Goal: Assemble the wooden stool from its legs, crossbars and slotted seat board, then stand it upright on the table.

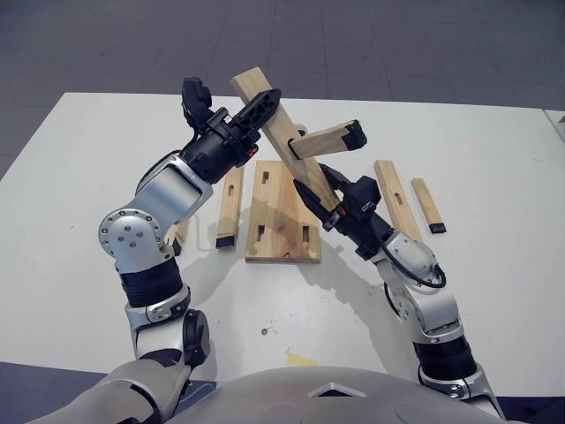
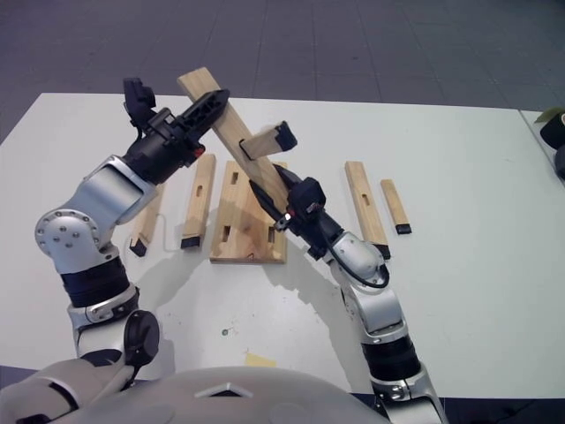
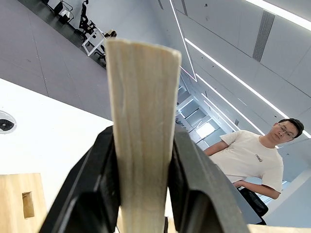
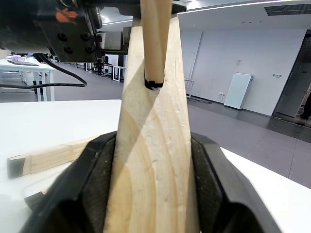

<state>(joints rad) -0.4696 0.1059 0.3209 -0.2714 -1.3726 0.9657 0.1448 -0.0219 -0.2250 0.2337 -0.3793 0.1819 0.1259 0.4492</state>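
Note:
A long wooden leg (image 1: 275,128) is held slanted in the air above the table. My left gripper (image 1: 263,104) is shut on its upper part, its black fingers (image 3: 92,184) pressed on both sides. My right gripper (image 1: 320,187) is shut on the lower end, seen close in the right wrist view as the leg (image 4: 155,145). A crossbar with a black tip (image 1: 328,139) sticks out sideways from the leg's slot. The slotted seat board (image 1: 282,212) lies flat on the table beneath.
Loose parts lie on the white table (image 1: 494,168): a leg (image 1: 229,205) left of the board, another piece (image 2: 146,225) under my left arm, a leg (image 1: 395,199) and a short crossbar (image 1: 427,205) on the right.

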